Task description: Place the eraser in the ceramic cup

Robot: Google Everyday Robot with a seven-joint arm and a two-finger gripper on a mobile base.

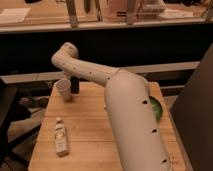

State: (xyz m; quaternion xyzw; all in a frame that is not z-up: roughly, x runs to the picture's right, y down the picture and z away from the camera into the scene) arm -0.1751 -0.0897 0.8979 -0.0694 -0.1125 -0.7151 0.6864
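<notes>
The ceramic cup [63, 90] is small and pale and stands upright at the far left of the wooden table [95, 135]. My white arm reaches from the lower right across the table to the far left. Its dark gripper [75, 84] hangs down just right of the cup, close beside it and about level with its rim. The gripper is a single dark shape there. I cannot make out the black eraser apart from it, either in the gripper or on the table.
A clear labelled bottle [61, 138] lies on the table's front left. A green bowl [156, 108] at the right edge is mostly hidden behind my arm. A dark counter with a shelf runs behind the table.
</notes>
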